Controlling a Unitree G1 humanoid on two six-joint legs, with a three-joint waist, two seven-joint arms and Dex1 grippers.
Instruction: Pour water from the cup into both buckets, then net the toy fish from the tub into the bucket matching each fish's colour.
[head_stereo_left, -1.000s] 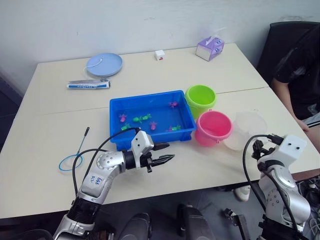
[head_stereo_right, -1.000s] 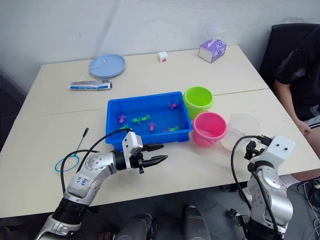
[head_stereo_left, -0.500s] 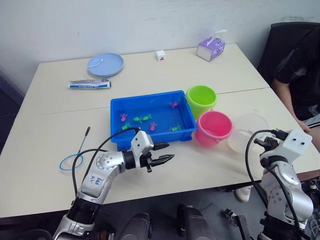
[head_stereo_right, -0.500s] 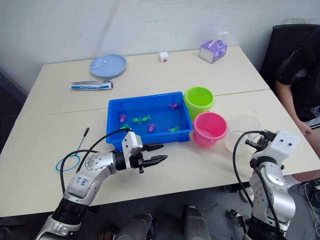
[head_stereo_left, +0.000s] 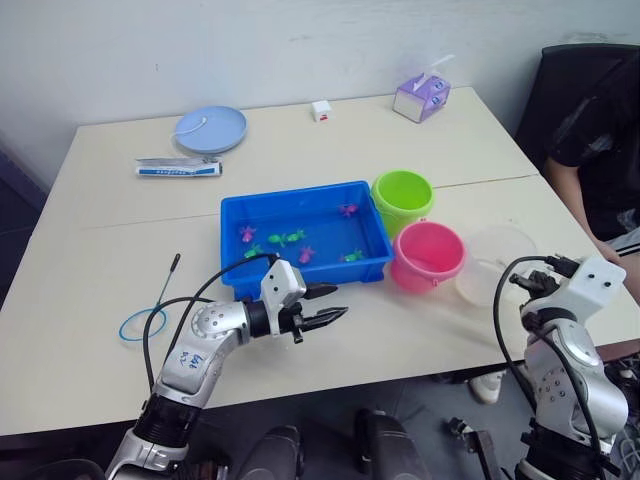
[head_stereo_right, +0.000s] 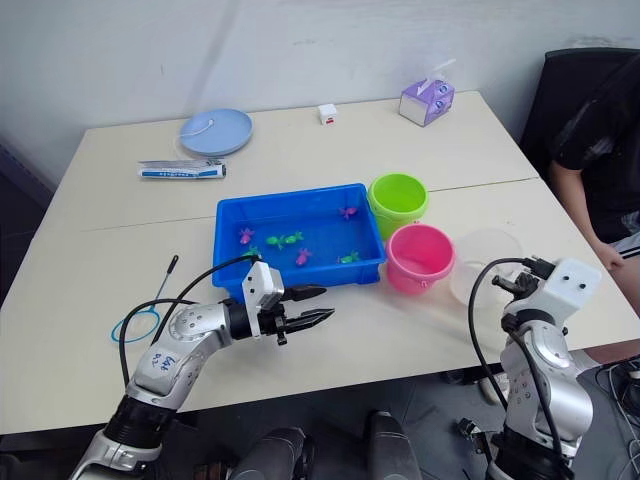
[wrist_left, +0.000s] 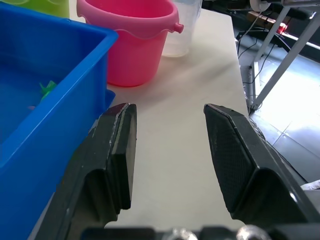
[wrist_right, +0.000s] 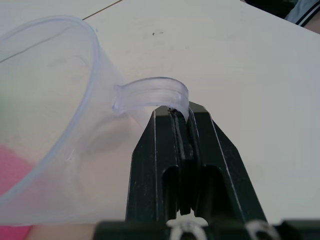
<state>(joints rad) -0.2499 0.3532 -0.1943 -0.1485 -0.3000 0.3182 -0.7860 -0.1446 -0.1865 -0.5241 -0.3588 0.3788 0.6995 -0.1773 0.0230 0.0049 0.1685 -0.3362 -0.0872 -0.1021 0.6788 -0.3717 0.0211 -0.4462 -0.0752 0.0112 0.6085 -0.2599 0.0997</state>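
The clear cup (head_stereo_left: 495, 262) stands at the right of the pink bucket (head_stereo_left: 428, 255), with the lime green bucket (head_stereo_left: 401, 195) behind that. My right gripper (wrist_right: 181, 111) is shut on the cup's handle (wrist_right: 150, 92). The blue tub (head_stereo_left: 290, 192) holds several small pink fish (head_stereo_left: 246, 234) and green fish (head_stereo_left: 285, 238). My left gripper (head_stereo_left: 335, 302) hovers open and empty just in front of the tub's near rim, pointing toward the pink bucket (wrist_left: 135, 45). The net (head_stereo_left: 166, 283) lies flat on the table to the left.
At the back of the table are a pale-blue plate (head_stereo_left: 210, 128), a tube (head_stereo_left: 178, 168), a small white cube (head_stereo_left: 320, 109) and a purple tissue box (head_stereo_left: 420, 96). A person (head_stereo_left: 600, 140) sits at the table's right side. The front edge is close to both arms.
My right gripper has shifted a little right and up at the cup's handle, and the cup has moved slightly with it. The left arm has stayed put.
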